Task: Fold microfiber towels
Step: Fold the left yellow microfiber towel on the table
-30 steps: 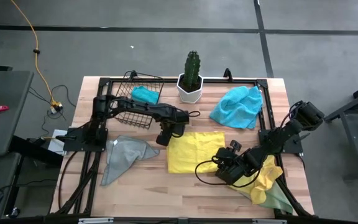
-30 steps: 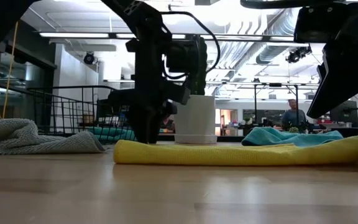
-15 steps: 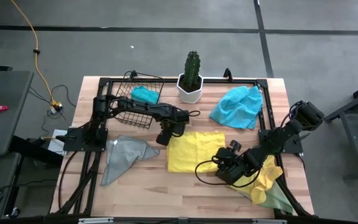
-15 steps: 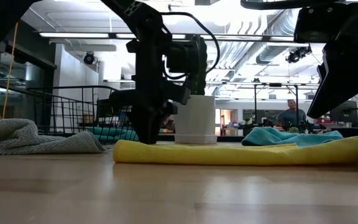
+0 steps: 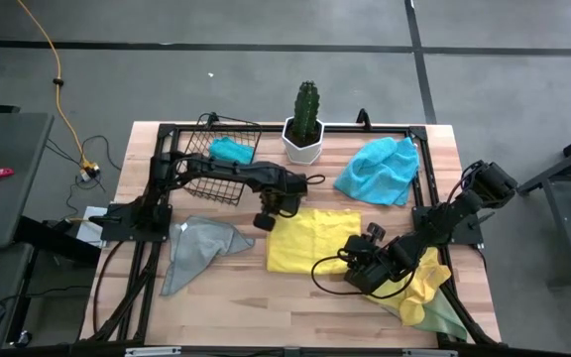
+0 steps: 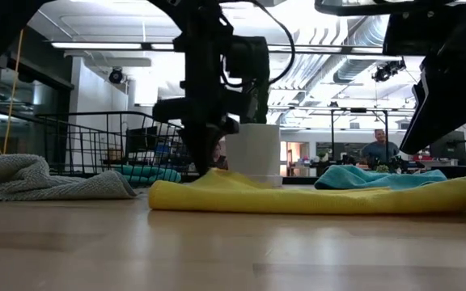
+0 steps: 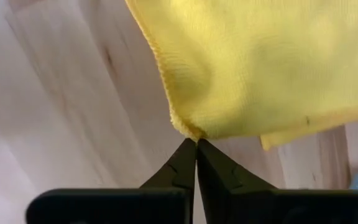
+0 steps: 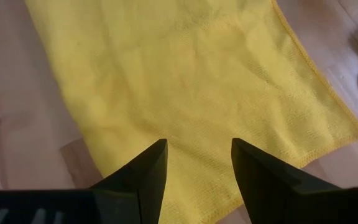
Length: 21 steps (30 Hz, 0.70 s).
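Observation:
A bright yellow microfiber towel point(image 5: 310, 241) lies flat in the middle of the table. My left gripper point(image 5: 271, 216) is shut on its far left corner, which is raised a little in the low view point(image 6: 209, 175). My right gripper point(image 5: 365, 270) hovers open over the towel's near right part point(image 8: 191, 93), touching nothing. A grey towel point(image 5: 198, 248) lies bunched at the near left and a turquoise towel point(image 5: 377, 171) at the far right. Another yellow towel and a pale green one point(image 5: 429, 293) lie under my right arm. My left gripper pinches the yellow towel's far left corner point(image 7: 190, 130) between the ends of its two fingers point(image 7: 182, 165). It comes from above, pointing down. The corner is lifted just off the table while the rest of the towel lies flat. One layer or several, I cannot tell.
A wire basket point(image 5: 221, 164) with a turquoise cloth point(image 5: 231, 151) in it stands at the far left. A cactus in a white pot point(image 5: 305, 124) stands at the far middle, just behind my left gripper. Bare wood shows along the near edge point(image 5: 266, 307).
My left gripper has shut on the yellow towel's far left corner, then risen slightly and shifted toward the table's right. That corner has come up off the table; the rest of the towel has stayed flat.

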Each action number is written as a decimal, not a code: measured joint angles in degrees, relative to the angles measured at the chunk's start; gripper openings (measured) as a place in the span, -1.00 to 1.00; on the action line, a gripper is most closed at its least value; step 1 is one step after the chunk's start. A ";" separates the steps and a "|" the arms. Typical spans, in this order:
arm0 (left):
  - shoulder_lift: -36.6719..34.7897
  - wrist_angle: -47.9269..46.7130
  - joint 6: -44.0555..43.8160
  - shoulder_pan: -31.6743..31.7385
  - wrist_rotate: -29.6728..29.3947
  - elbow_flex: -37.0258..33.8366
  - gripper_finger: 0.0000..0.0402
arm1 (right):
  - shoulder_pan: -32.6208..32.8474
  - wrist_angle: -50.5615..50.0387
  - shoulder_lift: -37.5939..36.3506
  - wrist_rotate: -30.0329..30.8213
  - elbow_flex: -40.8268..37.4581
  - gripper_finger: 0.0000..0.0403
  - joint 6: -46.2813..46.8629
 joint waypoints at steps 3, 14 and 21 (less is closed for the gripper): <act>-0.07 -2.25 -1.45 -0.43 -0.62 0.43 -1.00 | -0.71 -1.36 0.00 1.94 0.00 -0.15 0.02; -1.21 -6.25 -3.48 -5.87 -2.70 0.47 -1.00 | -9.01 -13.50 -0.73 12.02 -1.76 -0.15 -1.23; -2.03 -6.49 -3.48 -8.15 -6.32 0.44 -1.00 | -16.49 4.65 -12.06 9.67 -17.15 -0.15 -7.65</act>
